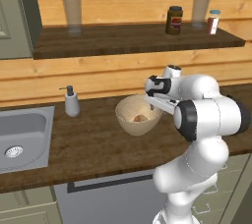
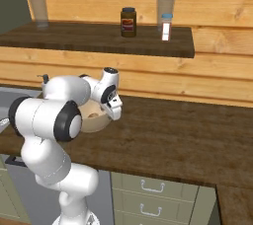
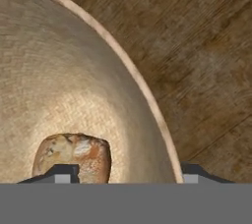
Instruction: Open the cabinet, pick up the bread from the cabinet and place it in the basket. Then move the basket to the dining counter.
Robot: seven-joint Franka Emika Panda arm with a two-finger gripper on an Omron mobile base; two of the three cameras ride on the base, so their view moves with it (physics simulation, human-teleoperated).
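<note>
The beige basket (image 1: 138,126) (image 2: 97,123) stands on the dark wood worktop, right of the sink. The bread (image 1: 140,118) (image 3: 74,153), a small golden-brown roll, lies at its bottom. My gripper (image 1: 159,105) (image 2: 113,111) (image 3: 129,175) points down over the basket's right edge. In the hand view one fingertip (image 3: 63,173) is inside the bowl beside the bread and the other is outside over the wood, with the rim (image 3: 162,125) between them. The jaws stand apart and a gap shows between the inner finger and the wall. The dining counter is out of view.
A steel sink (image 1: 22,139) and a soap dispenser (image 1: 72,101) are left of the basket. The shelf above carries a dark jar (image 1: 173,20), a shaker (image 1: 213,21) and two glasses (image 1: 73,14). A grey-green cabinet (image 1: 15,16) hangs upper left. Drawers (image 2: 153,187) sit below the worktop.
</note>
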